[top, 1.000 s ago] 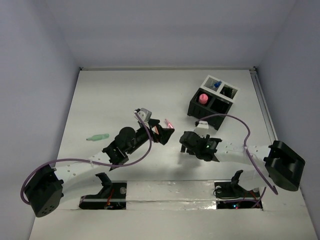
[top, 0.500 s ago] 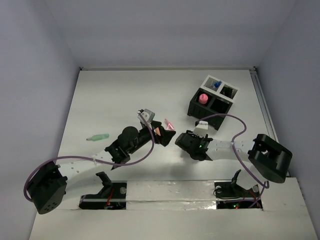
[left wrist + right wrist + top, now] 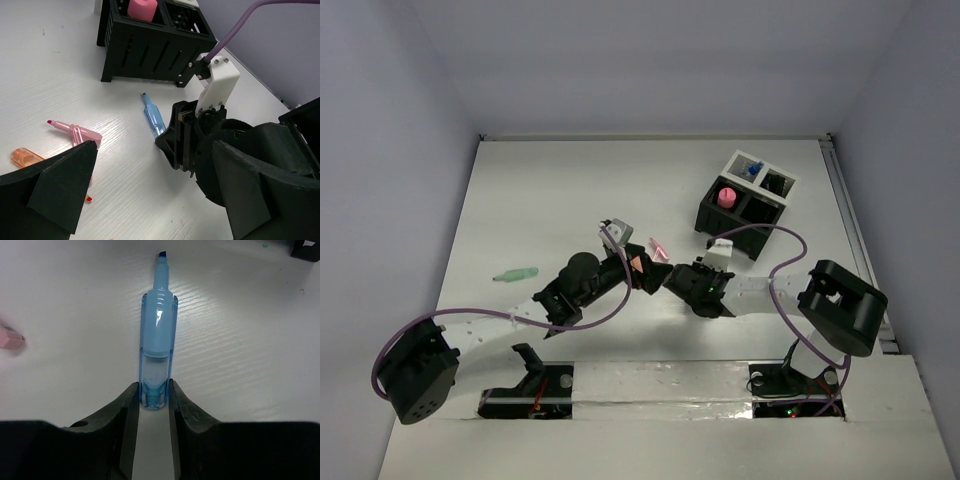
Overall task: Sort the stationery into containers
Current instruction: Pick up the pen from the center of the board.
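A blue marker point(image 3: 157, 340) lies on the table, and my right gripper point(image 3: 154, 390) is shut on its rear end. The left wrist view shows the marker point(image 3: 153, 117) in front of that gripper point(image 3: 172, 142). My left gripper point(image 3: 160, 200) is open and empty just beside it; in the top view the two grippers point(image 3: 650, 272) point(image 3: 674, 279) almost meet. A pink marker point(image 3: 75, 132) and an orange piece point(image 3: 25, 156) lie to its left. The black box point(image 3: 740, 208) holds the pink round-topped piece point(image 3: 726, 197). The white box point(image 3: 761, 171) holds a blue piece point(image 3: 752, 170).
A green marker point(image 3: 515, 273) lies alone at the left of the table. The pink marker point(image 3: 658, 246) lies just beyond the two grippers. The boxes stand at the back right, near the table's right edge point(image 3: 850, 230).
My right arm has swung left towards the left gripper, and its elbow has folded in. The left gripper has edged slightly right. The markers and boxes have not moved.
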Controlling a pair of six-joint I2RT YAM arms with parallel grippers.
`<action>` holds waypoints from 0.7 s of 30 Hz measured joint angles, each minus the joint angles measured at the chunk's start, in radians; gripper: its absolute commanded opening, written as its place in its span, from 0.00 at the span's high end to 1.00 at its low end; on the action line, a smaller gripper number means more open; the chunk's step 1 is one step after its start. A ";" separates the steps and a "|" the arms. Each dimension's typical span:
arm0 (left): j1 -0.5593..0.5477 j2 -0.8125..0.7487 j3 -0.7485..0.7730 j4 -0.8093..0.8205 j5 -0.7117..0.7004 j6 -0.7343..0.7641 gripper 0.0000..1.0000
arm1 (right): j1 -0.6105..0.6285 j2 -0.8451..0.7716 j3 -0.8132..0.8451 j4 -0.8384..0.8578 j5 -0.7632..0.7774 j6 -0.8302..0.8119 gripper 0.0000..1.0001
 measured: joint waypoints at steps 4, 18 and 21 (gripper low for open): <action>0.000 0.004 0.000 0.000 0.004 0.000 0.01 | 0.000 -0.003 0.000 -0.005 0.006 0.008 0.75; 0.000 0.005 0.000 0.000 -0.029 -0.013 0.01 | -0.010 -0.521 0.089 -0.174 -0.275 -0.291 0.78; 0.000 0.014 0.000 0.007 -0.032 -0.021 0.01 | -0.032 -0.551 0.130 -0.173 -0.341 -0.352 0.79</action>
